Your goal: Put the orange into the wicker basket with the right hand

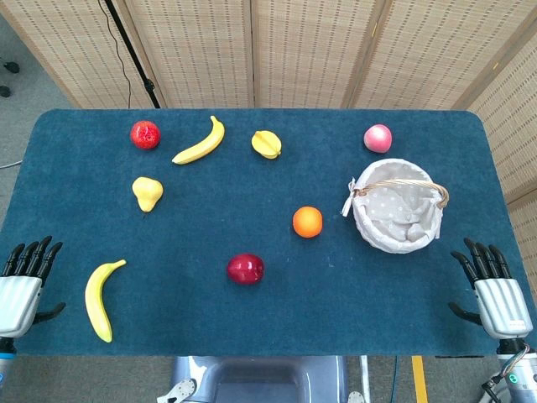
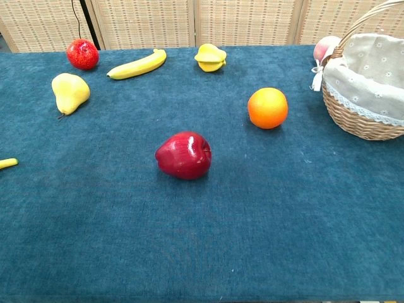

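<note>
The orange (image 1: 307, 222) (image 2: 267, 108) lies on the blue table near its middle, a short way left of the wicker basket (image 1: 370, 231) (image 2: 360, 120). The basket has a white cloth lining and a thin handle, and it looks empty. My right hand (image 1: 495, 291) hovers over the table's front right corner, fingers apart, holding nothing, well away from the orange. At the front left edge my left hand (image 1: 23, 283) hovers open too. Neither hand shows in the chest view.
A dark red apple (image 1: 245, 269) (image 2: 184, 155) sits in front of the orange. Further off lie a pear (image 1: 147, 193), two bananas (image 1: 200, 143) (image 1: 99, 300), a red fruit (image 1: 144, 134), a yellow starfruit (image 1: 267, 143) and a pink peach (image 1: 377, 138) behind the basket.
</note>
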Tool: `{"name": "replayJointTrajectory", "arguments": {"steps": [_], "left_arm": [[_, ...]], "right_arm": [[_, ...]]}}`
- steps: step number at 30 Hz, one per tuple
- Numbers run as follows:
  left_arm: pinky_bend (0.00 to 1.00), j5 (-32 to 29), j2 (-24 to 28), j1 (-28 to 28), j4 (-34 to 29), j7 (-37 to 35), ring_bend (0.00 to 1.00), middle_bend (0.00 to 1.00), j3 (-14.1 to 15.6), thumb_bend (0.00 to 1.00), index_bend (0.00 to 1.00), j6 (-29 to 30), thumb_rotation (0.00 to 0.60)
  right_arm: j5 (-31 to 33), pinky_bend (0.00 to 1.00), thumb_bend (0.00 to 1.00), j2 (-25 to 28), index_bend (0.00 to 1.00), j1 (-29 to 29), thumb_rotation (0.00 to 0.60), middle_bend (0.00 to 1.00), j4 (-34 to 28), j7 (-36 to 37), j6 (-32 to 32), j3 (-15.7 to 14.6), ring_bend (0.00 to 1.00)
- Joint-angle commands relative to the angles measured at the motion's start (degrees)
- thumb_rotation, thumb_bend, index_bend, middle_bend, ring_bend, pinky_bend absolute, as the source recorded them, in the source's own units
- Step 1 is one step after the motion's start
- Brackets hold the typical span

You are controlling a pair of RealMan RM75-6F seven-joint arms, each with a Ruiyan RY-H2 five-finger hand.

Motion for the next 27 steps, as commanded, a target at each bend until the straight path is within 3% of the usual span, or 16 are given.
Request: {"name": "replayJointTrajectory", "arguments": {"steps": [1,18,27], "left_arm": [[0.00,0.0,0.0,0.0,0.0,0.1,0.00,0.00,0.0,0.00,0.00,0.0,0.600],[0.00,0.1,0.1,0.0,0.2,-0.7,0.00,0.00,0.0,0.00,0.00,0.1,0.600],[0.00,0.1,0.2,-0.2,-0.1,-0.7,0.00,0.00,-0.2,0.00,0.00,-0.2,0.600]], "right_arm": [[0.0,0.00,0.08,0.1,0.16,-0.1,0.600,0.04,0.0,0.2,0.1,0.0,0.01],[-1.0,0.01,0.08,0.8,0.17,-0.1,0.600,0.04,-1.9,0.6,1.4,0.1,0.01],[-7.8,0.01,0.08,1.5,0.17,-0.2,0.600,0.05,-6.1,-2.4,3.1,-3.1,0.02]]}}
